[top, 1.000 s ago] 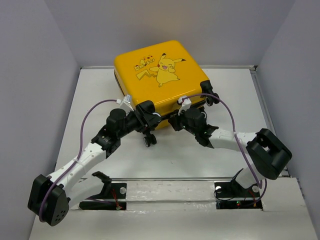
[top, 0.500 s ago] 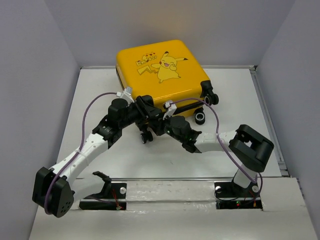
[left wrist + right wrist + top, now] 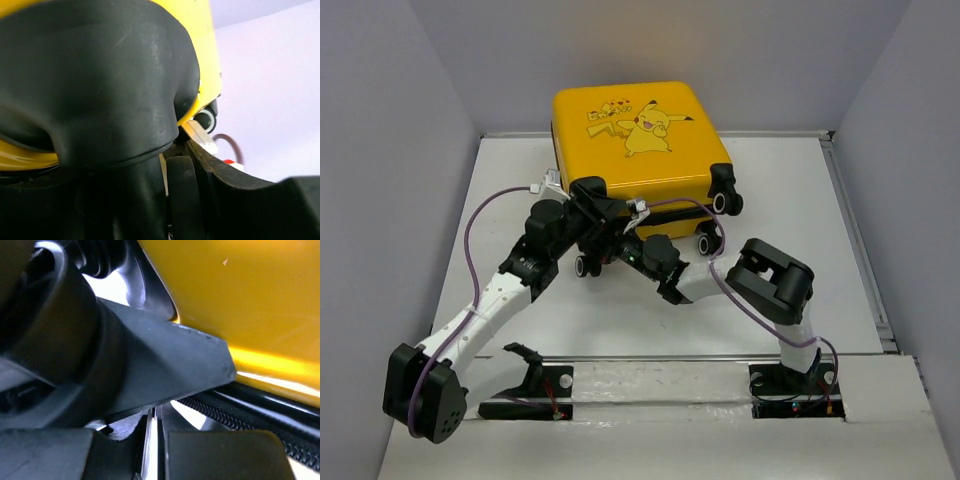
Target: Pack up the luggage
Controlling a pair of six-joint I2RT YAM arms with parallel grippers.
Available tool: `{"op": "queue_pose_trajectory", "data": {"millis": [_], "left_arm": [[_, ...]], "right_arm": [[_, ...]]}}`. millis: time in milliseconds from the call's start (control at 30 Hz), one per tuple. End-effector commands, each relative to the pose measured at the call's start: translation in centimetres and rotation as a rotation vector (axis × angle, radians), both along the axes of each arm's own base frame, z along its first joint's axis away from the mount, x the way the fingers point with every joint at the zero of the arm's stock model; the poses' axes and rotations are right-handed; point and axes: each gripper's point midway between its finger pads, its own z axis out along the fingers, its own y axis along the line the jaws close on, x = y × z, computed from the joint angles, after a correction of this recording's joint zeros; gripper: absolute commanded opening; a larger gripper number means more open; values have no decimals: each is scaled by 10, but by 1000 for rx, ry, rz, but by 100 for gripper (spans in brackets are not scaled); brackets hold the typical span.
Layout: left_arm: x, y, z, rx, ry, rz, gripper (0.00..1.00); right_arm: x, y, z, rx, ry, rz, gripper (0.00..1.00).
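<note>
a white desk [image 3: 520, 190] sits boxed in by plain pale grey panels: left wall [image 3: 390, 150], back wall [image 3: 760, 50], right wall [image 3: 910, 150]. a thin raised rim [image 3: 858, 240] lines the desk's far and right edges. light is soft, even.

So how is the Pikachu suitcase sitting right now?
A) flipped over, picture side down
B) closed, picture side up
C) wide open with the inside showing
B: from above, the luggage lies closed with its Pikachu picture facing up and none of the inside showing.
</note>
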Motion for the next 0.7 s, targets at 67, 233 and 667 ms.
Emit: {"op": "queue_pose_trajectory", "data": {"millis": [67, 233, 667], "left_arm": [[-123, -50, 167, -392, -526, -489, 6], [-123, -51, 148, -428, -488, -485, 6], [-100, -35, 37, -193, -322, -326, 55]], "right_arm": [[-136, 28, 94, 342, -152, 396, 7], [-135, 26, 71, 278, -145, 403, 18], [-118, -104, -36, -473, -12, 81, 94]]}}
